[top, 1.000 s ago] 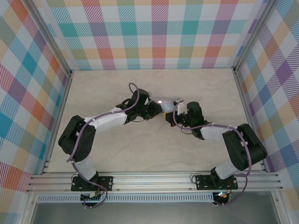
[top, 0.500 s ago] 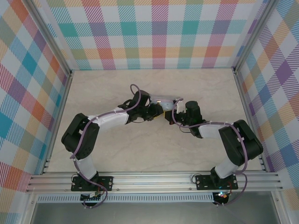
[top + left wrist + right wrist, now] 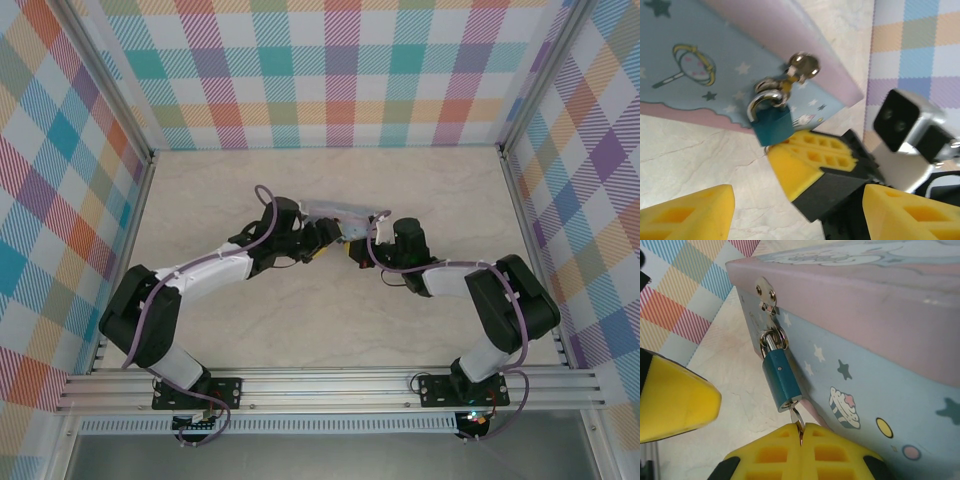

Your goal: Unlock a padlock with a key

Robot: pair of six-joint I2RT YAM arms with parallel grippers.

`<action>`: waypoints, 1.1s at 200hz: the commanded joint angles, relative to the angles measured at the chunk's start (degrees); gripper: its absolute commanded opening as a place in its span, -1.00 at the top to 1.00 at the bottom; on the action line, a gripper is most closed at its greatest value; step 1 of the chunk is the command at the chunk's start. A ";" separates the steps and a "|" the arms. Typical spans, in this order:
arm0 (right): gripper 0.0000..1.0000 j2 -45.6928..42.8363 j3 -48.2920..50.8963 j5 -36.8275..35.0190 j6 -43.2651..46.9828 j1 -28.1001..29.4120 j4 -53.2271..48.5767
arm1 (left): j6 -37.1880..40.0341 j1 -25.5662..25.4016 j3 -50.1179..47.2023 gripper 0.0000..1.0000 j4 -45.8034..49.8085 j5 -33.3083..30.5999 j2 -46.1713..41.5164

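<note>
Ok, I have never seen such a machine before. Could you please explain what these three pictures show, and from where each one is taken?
Two robot arms are bolted at the near edge of a table. The overhead camera looks down on both arms meeting at a pale blue tin that lies on the table. The other two cameras sit on the wrists. The right wrist camera shows the right gripper pinching the key, which sits in the padlock hanging on the tin. The left gripper is open and holds nothing.
</note>
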State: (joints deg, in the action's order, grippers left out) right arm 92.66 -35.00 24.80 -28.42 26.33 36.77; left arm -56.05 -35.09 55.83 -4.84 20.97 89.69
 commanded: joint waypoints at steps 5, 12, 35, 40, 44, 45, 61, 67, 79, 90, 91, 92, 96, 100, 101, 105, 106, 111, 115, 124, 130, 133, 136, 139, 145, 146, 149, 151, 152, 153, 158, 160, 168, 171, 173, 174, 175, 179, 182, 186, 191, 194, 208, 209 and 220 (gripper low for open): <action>0.96 0.90 -2.23 2.65 -5.99 0.30 -0.21 | -5.67 0.37 -2.35 -0.31 -6.25 -1.21 -1.20; 0.96 0.88 -2.37 3.06 -6.84 0.39 -0.21 | -7.31 0.37 -3.24 -0.27 -7.70 -1.63 -1.11; 0.96 0.64 -2.78 3.52 -10.93 0.56 -2.34 | -11.16 0.37 -5.74 -0.18 -12.01 -3.49 -0.79; 0.96 0.68 -3.07 3.75 -12.04 0.57 -2.85 | -11.73 0.37 -5.98 -0.16 -12.35 -3.92 -0.64; 0.97 0.66 -3.26 3.85 -12.69 0.58 -3.12 | -11.91 0.38 -6.11 -0.16 -12.59 -4.11 -0.58; 0.97 0.67 -3.29 3.94 -12.88 0.57 -3.20 | -11.98 0.38 -6.19 -0.16 -12.66 -4.19 -0.53; 0.97 0.57 -4.07 4.40 -15.12 0.79 -4.55 | -13.00 0.37 -6.57 -0.14 -13.88 -4.57 -0.03; 0.97 0.45 -4.17 4.53 -15.93 0.90 -4.78 | -13.31 0.37 -6.56 -0.14 -14.31 -4.37 0.32; 0.97 0.32 -4.39 4.70 -17.61 1.05 -5.04 | -13.98 0.29 -6.63 -0.12 -15.45 -3.98 1.10; 0.97 0.01 -4.63 4.79 -18.95 1.18 -5.88 | -14.54 0.20 -6.86 -0.08 -16.52 -3.75 1.78; 0.97 -0.01 -4.63 4.76 -18.99 1.18 -5.95 | -14.58 0.20 -6.87 -0.08 -16.60 -3.75 1.84; 0.97 -0.06 -4.63 4.71 -19.06 1.18 -6.02 | -14.64 0.20 -6.87 -0.07 -16.65 -3.75 1.87; 0.97 -0.20 -4.72 4.55 -19.34 1.27 -6.45 | -14.70 0.20 -6.89 -0.06 -16.97 -3.68 2.07; 0.97 -0.37 -4.82 4.46 -19.47 1.42 -6.81 | -14.70 0.12 -6.84 -0.04 -17.04 -3.68 2.30; 0.97 -0.50 -4.86 4.38 -19.52 1.43 -6.89 | -14.70 0.12 -6.86 -0.04 -17.04 -3.67 2.36; 0.97 -0.74 -4.82 4.22 -19.56 1.57 -7.36 | -14.66 0.11 -6.78 -0.02 -17.04 -3.61 2.49; 0.97 -0.82 -4.86 4.12 -19.56 1.60 -7.48 | -14.68 0.11 -6.74 -0.02 -17.04 -3.68 2.54; 0.97 -1.18 -4.89 3.80 -19.56 1.70 -8.04 | -14.70 0.09 -6.75 0.00 -17.03 -3.70 2.67; 0.97 -1.46 -4.90 3.63 -19.56 1.79 -8.64 | -14.57 0.03 -6.77 0.01 -17.00 -3.81 2.81; 0.96 -1.97 -5.09 3.37 -19.56 1.83 -9.59 | -14.40 0.03 -6.66 0.03 -16.80 -3.99 3.06; 0.96 -2.19 -5.15 3.34 -19.56 1.87 -9.91 | -14.26 0.02 -6.66 0.04 -16.70 -4.01 3.20; 0.96 -2.26 -5.15 3.23 -19.56 1.86 -10.09 | -14.26 0.02 -6.65 0.04 -16.62 -4.07 3.23; 0.96 -2.38 -5.23 3.17 -19.56 1.86 -10.37 | -14.25 0.02 -6.62 0.04 -16.46 -4.09 3.36; 0.96 -2.44 -5.25 3.11 -19.56 1.88 -10.60 | -14.12 0.02 -6.59 0.04 -16.36 -4.10 3.43; 0.96 -2.49 -5.39 2.89 -19.50 1.85 -11.03 | -13.93 0.02 -6.53 0.05 -15.88 -4.23 3.47; 0.96 -2.49 -5.45 2.80 -19.49 1.82 -11.07 | -13.88 0.02 -6.53 0.05 -15.85 -4.29 3.47; 0.96 -2.49 -5.43 2.74 -19.52 1.81 -11.33 | -13.78 0.02 -6.54 0.05 -15.63 -4.43 3.40; 0.96 -2.49 -5.49 2.67 -19.49 1.89 -11.52 | -13.70 0.02 -6.55 0.05 -15.46 -4.55 3.39; 0.96 -2.44 -5.55 2.65 -19.48 1.84 -11.62 | -13.63 0.02 -6.54 0.05 -15.37 -4.59 3.34; 0.96 -2.42 -5.57 2.64 -19.48 1.87 -11.72 | -13.59 0.02 -6.53 0.05 -15.29 -4.65 3.32; 0.96 -2.33 -5.82 2.54 -19.48 1.87 -12.04 | -13.28 0.02 -6.58 0.04 -14.77 -4.79 3.22; 0.96 -2.27 -5.85 2.58 -19.41 1.86 -12.16 | -13.18 0.02 -6.54 0.04 -14.59 -4.93 3.15; 0.96 -2.07 -6.08 2.71 -19.44 1.89 -12.17 | -12.70 0.03 -6.53 0.04 -13.66 -5.32 2.80; 0.96 -2.05 -6.09 2.71 -19.55 1.89 -12.21 | -12.54 0.02 -6.53 0.04 -13.29 -5.47 2.74; 0.96 -2.03 -6.12 2.71 -19.56 1.84 -12.29 | -12.47 0.02 -6.53 0.04 -13.10 -5.60 2.59; 0.96 -1.99 -6.17 2.71 -19.65 1.82 -12.27 | -12.40 0.02 -6.53 0.04 -12.96 -5.69 2.50; 0.96 -1.98 -6.19 2.71 -19.65 1.81 -12.31 | -12.32 0.02 -6.53 0.04 -12.80 -5.73 2.46; 0.96 -1.92 -6.18 2.67 -19.73 1.85 -12.36 | -12.20 0.02 -6.53 0.04 -12.45 -5.89 2.40; 0.96 -1.89 -6.22 2.71 -19.74 1.88 -12.44 | -12.04 0.02 -6.57 0.04 -12.13 -6.00 2.32; 0.96 -1.87 -6.27 2.71 -19.80 1.77 -12.52 | -11.84 0.06 -6.59 0.04 -11.70 -6.16 2.17; 0.96 -1.95 -6.38 2.71 -19.89 1.84 -12.76 | -11.71 0.02 -6.54 0.04 -11.22 -6.34 2.03; 0.96 -1.96 -6.43 2.67 -19.91 1.80 -12.96 | -11.59 0.02 -6.59 0.04 -11.02 -6.42 2.03; 0.96 -2.20 -6.76 2.77 -20.09 1.86 -13.54 | -11.64 0.03 -6.78 0.04 -10.48 -6.39 2.20; 0.96 -2.26 -6.75 2.79 -20.13 1.87 -13.64 | -11.59 0.03 -6.78 0.04 -10.46 -6.39 2.22; 0.96 -2.40 -6.92 2.80 -20.48 1.83 -14.07 | -11.84 -0.01 -6.88 0.04 -10.19 -6.30 2.49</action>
State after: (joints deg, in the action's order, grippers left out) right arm 92.18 -40.03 27.70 -47.79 27.99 23.66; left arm -68.95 -35.09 49.63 -16.95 15.42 92.53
